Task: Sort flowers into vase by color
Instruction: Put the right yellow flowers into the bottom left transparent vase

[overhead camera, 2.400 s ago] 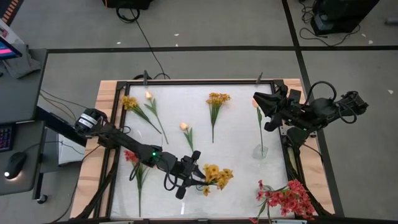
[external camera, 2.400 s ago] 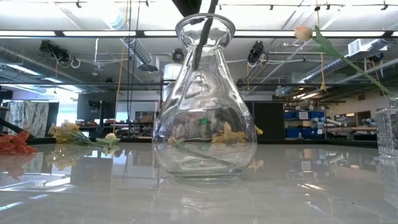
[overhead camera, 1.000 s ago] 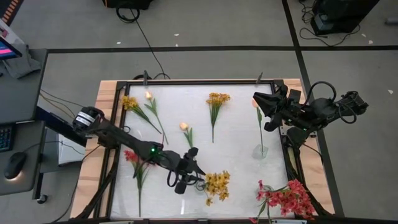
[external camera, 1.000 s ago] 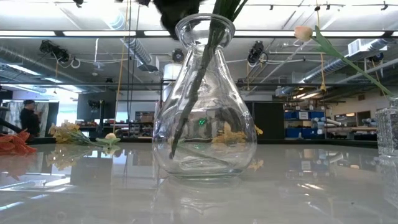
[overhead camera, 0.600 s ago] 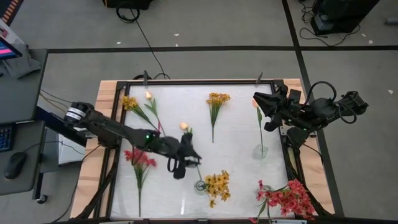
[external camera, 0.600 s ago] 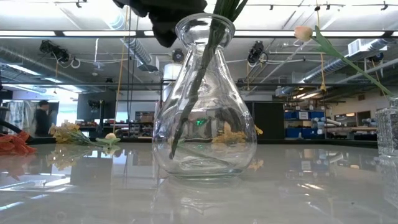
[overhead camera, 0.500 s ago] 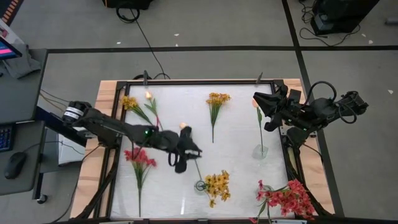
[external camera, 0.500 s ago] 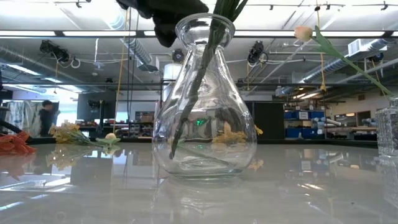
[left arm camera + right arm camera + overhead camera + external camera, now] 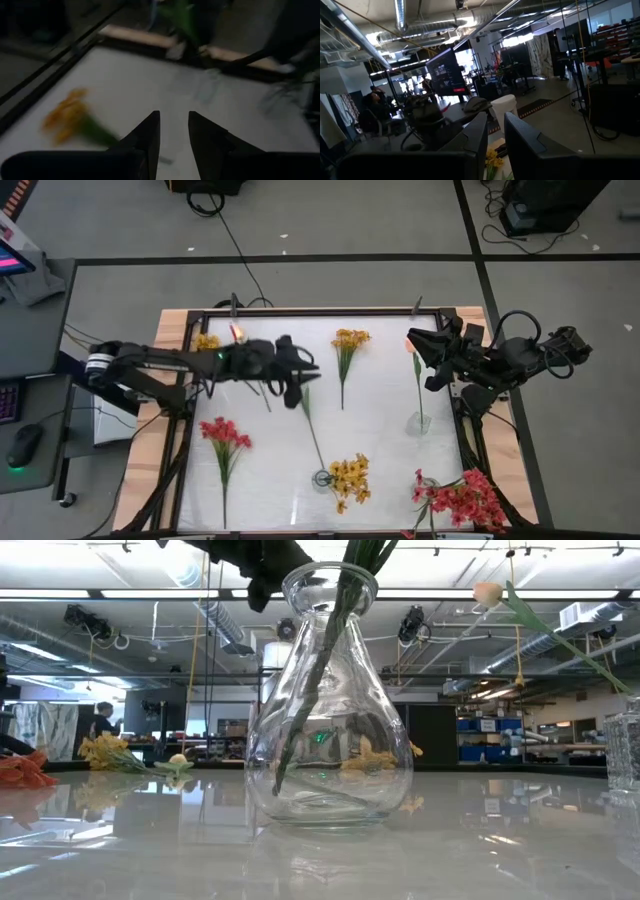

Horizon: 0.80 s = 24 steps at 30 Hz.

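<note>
A yellow-orange flower cluster (image 9: 348,477) stands in the round glass vase (image 9: 325,700), its stem (image 9: 300,720) leaning inside against the glass. My left gripper (image 9: 310,372) hangs above the table's far middle, open by a narrow gap with nothing between its fingers (image 9: 174,125). It hides the bud of a peach flower whose stem (image 9: 312,435) lies on the table. My right gripper (image 9: 415,355) waits at the far right, narrowly open and empty (image 9: 496,132), beside a peach flower (image 9: 410,345) standing in a small vase (image 9: 418,421).
On the table lie a red flower (image 9: 225,435), a yellow cluster (image 9: 350,340), another yellow cluster (image 9: 207,340) and a peach bud (image 9: 238,332). Red flowers (image 9: 460,498) stand at the near right corner. A dark frame (image 9: 300,311) rims the table. A person (image 9: 103,718) stands far behind.
My left gripper has drawn away from the round vase, going toward the table's far edge and rising, and its arm has swung with it. The yellow-orange cluster has stayed in the vase.
</note>
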Each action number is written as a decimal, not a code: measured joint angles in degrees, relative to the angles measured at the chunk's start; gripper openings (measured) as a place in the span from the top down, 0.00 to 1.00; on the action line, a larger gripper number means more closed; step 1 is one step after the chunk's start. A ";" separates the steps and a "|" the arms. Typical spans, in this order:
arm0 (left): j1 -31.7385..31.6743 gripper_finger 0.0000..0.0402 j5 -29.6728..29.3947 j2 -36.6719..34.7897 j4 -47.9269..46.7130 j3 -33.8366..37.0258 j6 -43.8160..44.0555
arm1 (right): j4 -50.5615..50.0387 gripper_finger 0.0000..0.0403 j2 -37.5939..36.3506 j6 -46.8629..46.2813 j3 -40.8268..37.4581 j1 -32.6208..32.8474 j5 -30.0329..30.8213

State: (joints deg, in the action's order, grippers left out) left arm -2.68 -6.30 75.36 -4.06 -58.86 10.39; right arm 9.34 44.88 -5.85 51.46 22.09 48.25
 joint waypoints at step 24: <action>-16.88 0.73 4.35 21.37 -32.55 -36.58 33.37 | -0.01 0.81 0.01 0.00 -0.02 0.02 0.00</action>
State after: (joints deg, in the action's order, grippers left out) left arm -19.56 -1.95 96.73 -36.61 -95.44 43.76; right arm 9.33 44.90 -5.85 51.44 22.11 48.25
